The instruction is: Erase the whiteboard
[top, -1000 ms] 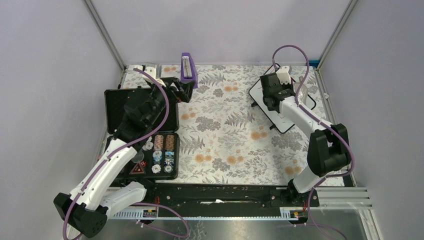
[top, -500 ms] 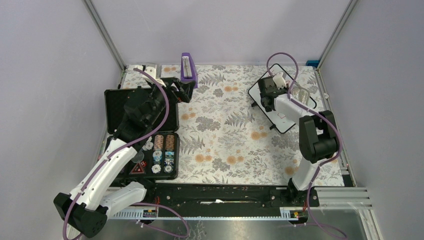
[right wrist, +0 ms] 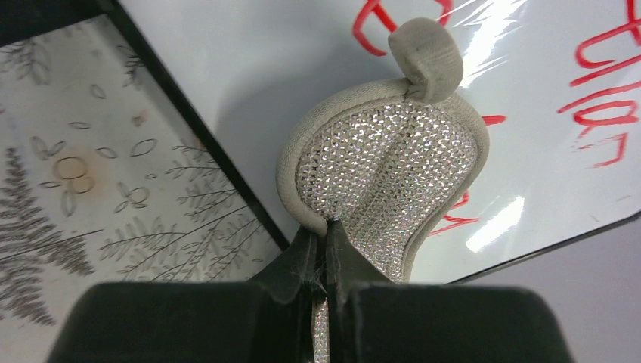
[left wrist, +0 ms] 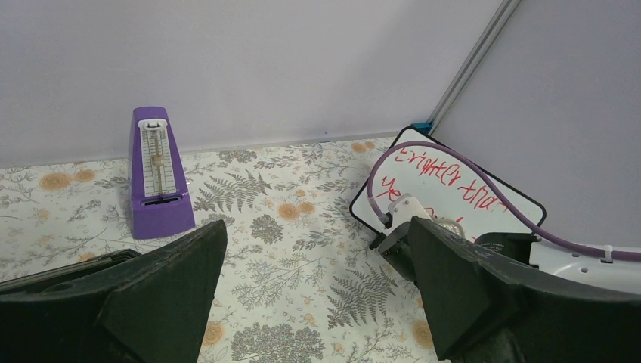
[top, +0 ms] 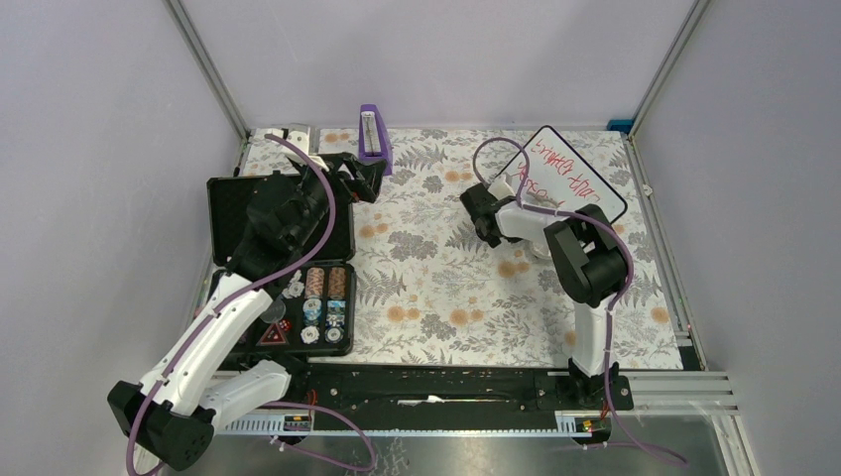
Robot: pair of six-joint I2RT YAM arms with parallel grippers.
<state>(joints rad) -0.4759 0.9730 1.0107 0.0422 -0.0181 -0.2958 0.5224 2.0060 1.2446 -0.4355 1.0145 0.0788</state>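
Currently R gripper [right wrist: 325,246] is clenched on the silvery oval pad [right wrist: 389,170], gripping its near end; pad sticks out fwd past the fingers [right wrist: 295,261]. Whiteboard [right wrist: 249,60] lies directly ahead and to the right of the R gripper, with the pad over its left frame edge. Can't tell if the pad is pressed down or just above. Board's long axis runs diagonally away to the right, and red writing [right wrist: 605,76] is unwiped further right. R arm is clearly the nearer one. L gripper [left wrist: 316,234] is released, empty, well apart from the whiteboard [left wrist: 453,189]. Purple metronome [left wrist: 157,170] sits ahead-left of it, chip case [top: 298,268] beneath. Nothing blocks the wipe path; own cable [top: 496,159] loops over the board.
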